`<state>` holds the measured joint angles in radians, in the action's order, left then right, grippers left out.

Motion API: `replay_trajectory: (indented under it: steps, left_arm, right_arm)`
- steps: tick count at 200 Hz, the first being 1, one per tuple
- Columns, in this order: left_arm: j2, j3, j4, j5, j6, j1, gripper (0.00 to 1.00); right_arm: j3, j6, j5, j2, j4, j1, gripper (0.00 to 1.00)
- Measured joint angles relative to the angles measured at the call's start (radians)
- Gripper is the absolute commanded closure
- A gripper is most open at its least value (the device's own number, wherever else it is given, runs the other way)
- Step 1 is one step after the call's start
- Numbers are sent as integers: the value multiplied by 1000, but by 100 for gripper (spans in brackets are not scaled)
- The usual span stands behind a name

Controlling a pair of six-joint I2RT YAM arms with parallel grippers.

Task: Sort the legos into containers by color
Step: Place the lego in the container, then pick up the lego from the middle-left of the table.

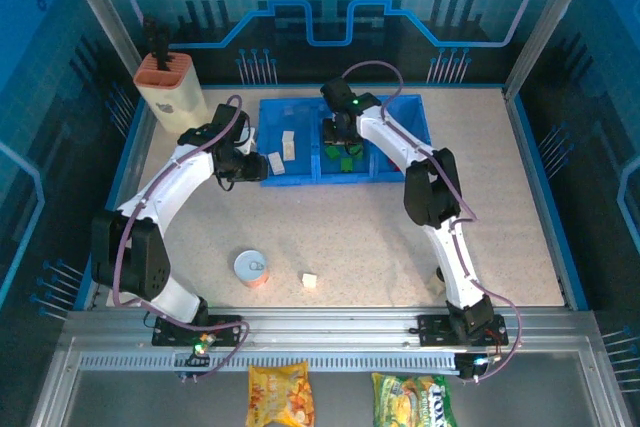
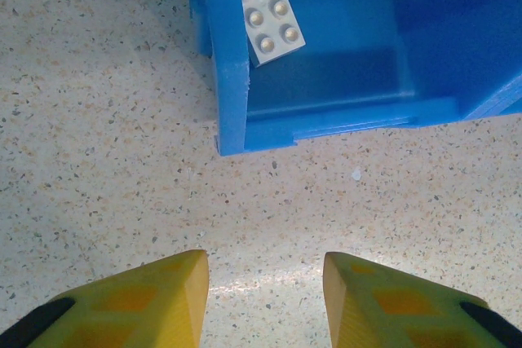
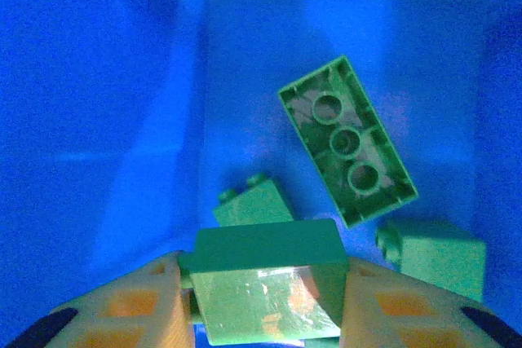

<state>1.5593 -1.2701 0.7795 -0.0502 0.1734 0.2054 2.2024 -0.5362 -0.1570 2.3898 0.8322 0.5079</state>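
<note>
Nearest the arm bases, two snack bags (image 1: pixel 280 394) lie below the rail. Beyond them a round silver can (image 1: pixel 251 268) stands on the speckled tabletop (image 1: pixel 350 237), with one cream brick (image 1: pixel 309 280) just beside it to the right. Farther out, the left tool (image 2: pixel 265 275) hangs over bare tabletop just short of the near left corner of the blue tray (image 2: pixel 232 79); its yellow fingers stand apart with nothing between them. In the tray's left compartment lie two white bricks (image 2: pixel 269 10), one studs up and one hollow side up. The right tool (image 3: pixel 261 283) reaches down into the middle compartment and is clamped on a green brick (image 3: pixel 265 299). Three loose green bricks (image 3: pixel 347 143) rest on the compartment floor on the near side of it, one of them hollow side up. At the far left corner stands a cream holder (image 1: pixel 172 92) with an orange top.
</note>
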Motion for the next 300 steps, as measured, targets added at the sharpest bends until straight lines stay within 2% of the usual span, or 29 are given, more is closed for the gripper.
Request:
replay_trajectory:
  steps: [96,168,257,300]
  left_arm:
    - [0,7,0,-4,0,-1,57]
    - [-2,7,0,-35,8,6,57]
    - [-30,25,31,-39,31,110,57]
    - [-69,66,53,-34,93,198,55]
  right_arm:
    - [-142,-14,90,11,-221,-32,47]
    - [-277,5,97,-127,-243,-31,43]
    - [-443,60,67,-363,-202,14,43]
    - [-540,70,26,-453,-157,54,43]
